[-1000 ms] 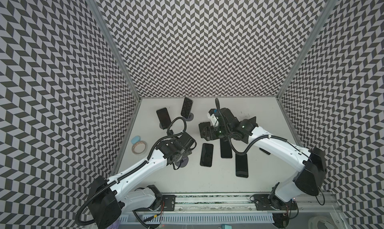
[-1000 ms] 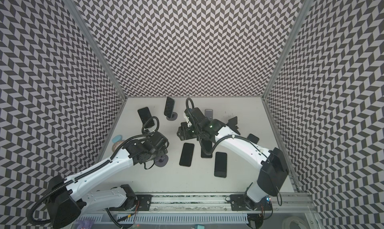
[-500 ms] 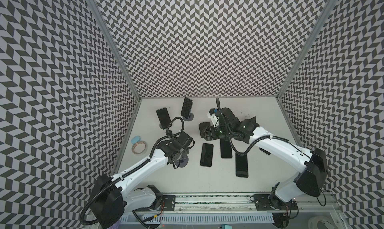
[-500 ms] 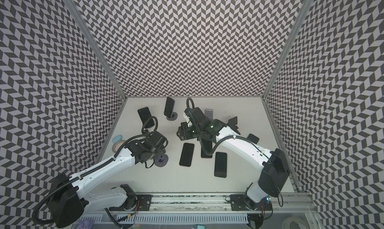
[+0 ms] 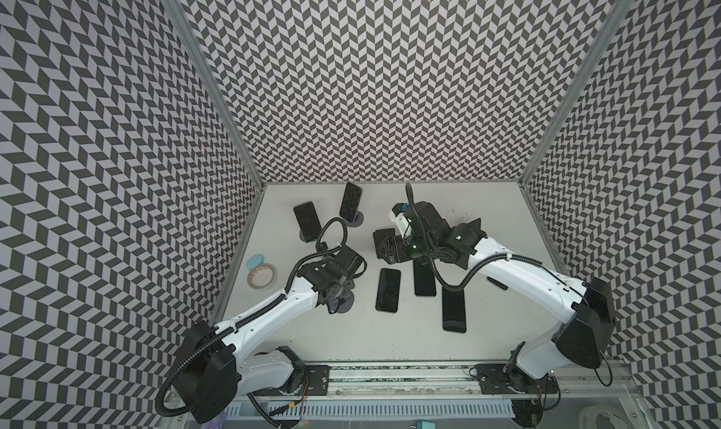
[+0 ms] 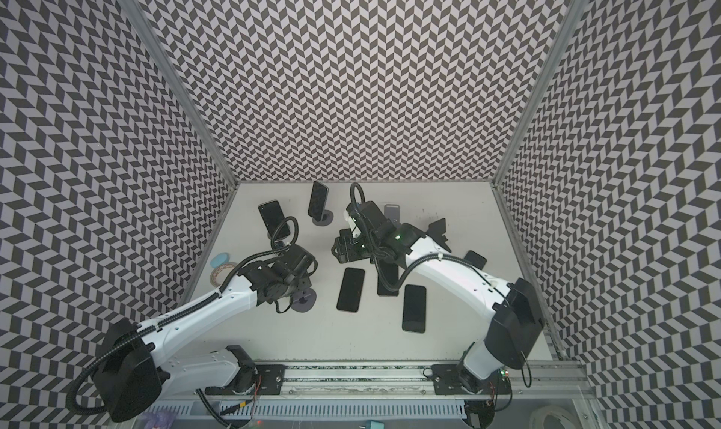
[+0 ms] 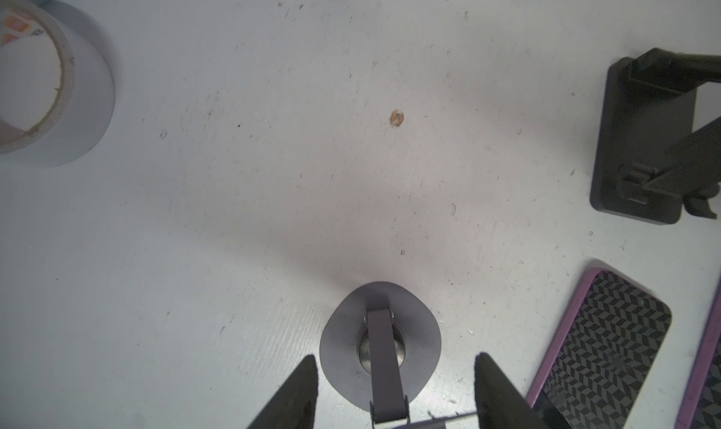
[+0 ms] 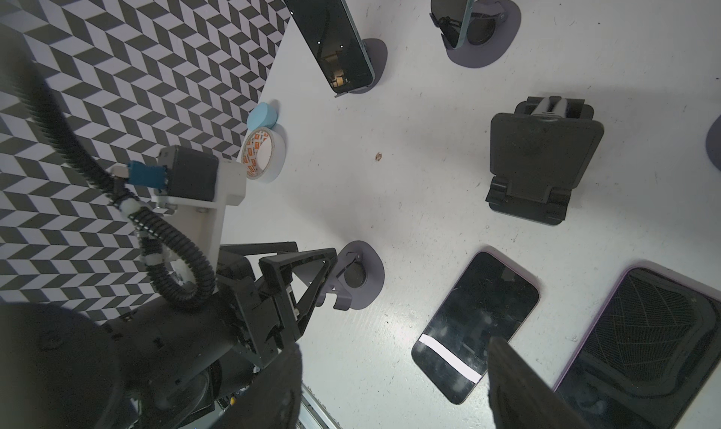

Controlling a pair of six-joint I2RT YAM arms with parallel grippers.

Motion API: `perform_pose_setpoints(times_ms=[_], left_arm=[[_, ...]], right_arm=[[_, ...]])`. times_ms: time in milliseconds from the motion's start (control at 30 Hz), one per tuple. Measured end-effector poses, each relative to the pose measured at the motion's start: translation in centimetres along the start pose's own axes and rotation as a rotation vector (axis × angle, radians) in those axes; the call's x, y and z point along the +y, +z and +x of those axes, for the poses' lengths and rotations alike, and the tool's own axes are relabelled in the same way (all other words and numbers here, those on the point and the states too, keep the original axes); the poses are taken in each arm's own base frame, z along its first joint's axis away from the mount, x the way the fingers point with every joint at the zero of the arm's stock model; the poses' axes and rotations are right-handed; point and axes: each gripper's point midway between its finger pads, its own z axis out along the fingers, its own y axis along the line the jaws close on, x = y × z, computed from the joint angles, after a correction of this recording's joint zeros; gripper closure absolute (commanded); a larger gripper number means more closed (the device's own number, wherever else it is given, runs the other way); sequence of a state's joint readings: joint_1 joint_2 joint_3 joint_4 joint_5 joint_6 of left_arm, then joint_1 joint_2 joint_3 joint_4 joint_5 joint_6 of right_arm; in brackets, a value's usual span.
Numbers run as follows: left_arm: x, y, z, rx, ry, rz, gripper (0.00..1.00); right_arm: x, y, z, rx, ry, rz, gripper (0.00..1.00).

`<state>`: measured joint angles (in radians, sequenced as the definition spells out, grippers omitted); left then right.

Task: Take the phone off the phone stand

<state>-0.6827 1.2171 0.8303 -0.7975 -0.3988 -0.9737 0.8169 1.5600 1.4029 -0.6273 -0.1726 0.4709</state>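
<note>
Left gripper (image 7: 396,357) is straddling an empty stand (image 7: 380,329), fingers spread; right gripper (image 8: 396,347) is hovering spread, empty; next likely targeting a propped phone (image 5: 307,220).

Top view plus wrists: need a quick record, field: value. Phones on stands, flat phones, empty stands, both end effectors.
phones on stands: two, wall-side phone and rear phone
flat phones: at least three, left flat phone, middle flat phone, right flat phone
empty stands seen: grey round stand, black folding stand
left end effector: open, straddling the grey round stand's upright, no contact seen
right end effector: open, holding nothing
clutter: tape roll, blue disc, beside the patterned wall
</note>
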Motion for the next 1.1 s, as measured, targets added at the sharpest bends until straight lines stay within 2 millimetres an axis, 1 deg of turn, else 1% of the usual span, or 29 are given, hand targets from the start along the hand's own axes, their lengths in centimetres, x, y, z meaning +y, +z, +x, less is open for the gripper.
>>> perform_pose_setpoints(times_ms=[167,367,467,733,833,933,1100], left_arm=[[0.5,-0.1,-0.7,-0.010,-0.008,-0.002,0.45],[1.9,-0.2,-2.6,-0.041,-0.021,-0.010,0.44],[3.4,-0.1,-4.2,-0.064,-0.033,-0.030,0.44],[9.5,0.9,-9.3,-0.126,-0.098,-0.128,0.43],[11.0,1.0,-11.6,-0.163,-0.123,-0.130,0.43],[11.9,1.3,-13.7,-0.194,-0.134,-0.130,0.43],[13.7,2.7,-16.1,-0.214,-0.148,-0.127,0.43]], right_arm=[[0.0,0.0,0.0,0.000,-0.002,0.000,0.27],[0.0,0.0,0.0,0.000,-0.008,0.000,0.27],[0.0,0.0,0.0,0.000,-0.008,0.000,0.27],[0.1,0.0,0.1,0.004,-0.007,-0.008,0.28],[0.2,0.0,0.1,0.007,-0.007,-0.013,0.28],[0.4,-0.1,0.1,0.007,-0.008,-0.018,0.28],[0.5,-0.3,0.1,0.011,-0.008,-0.023,0.28]])
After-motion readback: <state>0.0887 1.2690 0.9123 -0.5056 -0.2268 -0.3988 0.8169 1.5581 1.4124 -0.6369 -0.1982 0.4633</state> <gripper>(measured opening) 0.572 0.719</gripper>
